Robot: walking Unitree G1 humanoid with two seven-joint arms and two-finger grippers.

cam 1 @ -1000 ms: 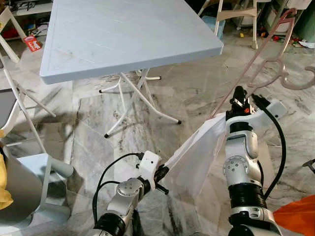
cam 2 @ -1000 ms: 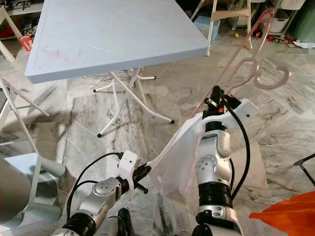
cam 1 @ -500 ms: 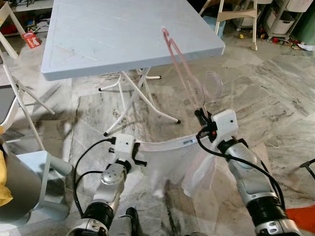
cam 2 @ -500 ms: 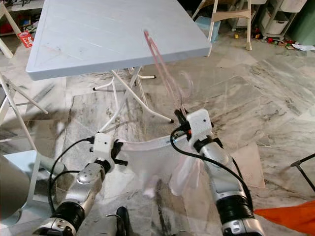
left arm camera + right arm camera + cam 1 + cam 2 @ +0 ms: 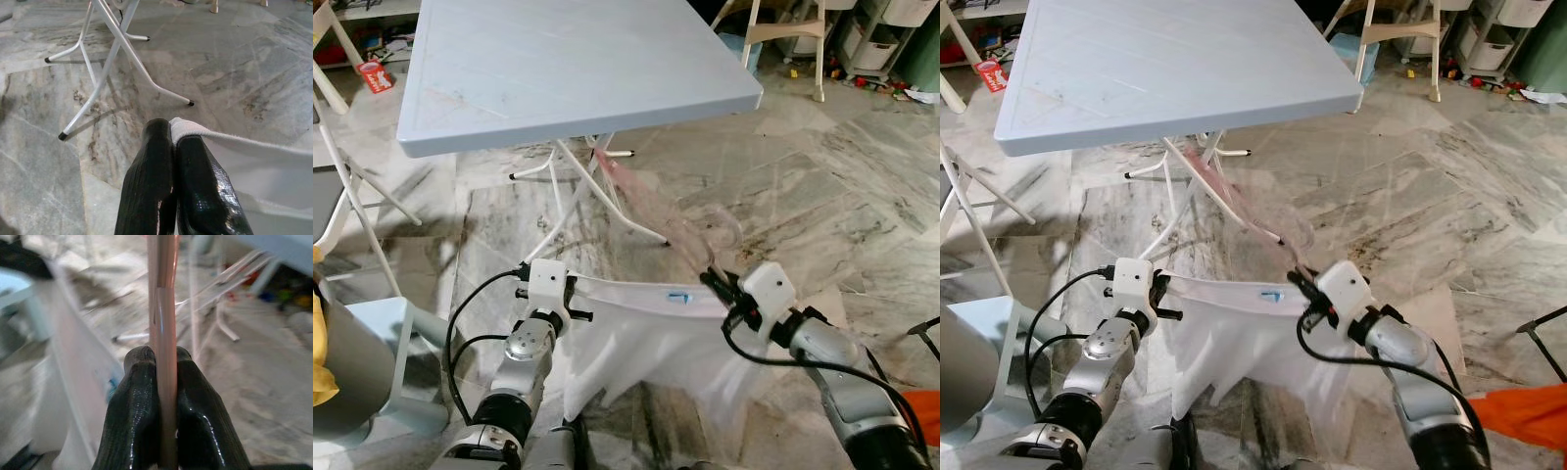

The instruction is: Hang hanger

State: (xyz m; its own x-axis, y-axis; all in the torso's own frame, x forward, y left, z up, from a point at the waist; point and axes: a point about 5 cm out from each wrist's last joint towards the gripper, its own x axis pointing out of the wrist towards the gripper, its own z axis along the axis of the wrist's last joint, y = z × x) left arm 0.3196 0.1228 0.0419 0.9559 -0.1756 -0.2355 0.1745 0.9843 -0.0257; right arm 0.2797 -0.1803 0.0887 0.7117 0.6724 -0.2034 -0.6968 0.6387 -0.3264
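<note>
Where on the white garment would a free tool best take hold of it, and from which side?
Judging by its pose, the taut top hem of the white garment, between the left tool, clamped on one corner, and the right tool, shut on the pink hanger. Come from above, fingers straddling the edge. That band is stretched straight and thin; the cloth below hangs loose and folded.

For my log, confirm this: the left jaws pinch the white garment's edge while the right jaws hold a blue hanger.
One thing is wrong: the hanger is pink, not blue, as the right wrist view shows. The rest holds: the left gripper pinches the white garment edge, and the right gripper holds the hanger.
</note>
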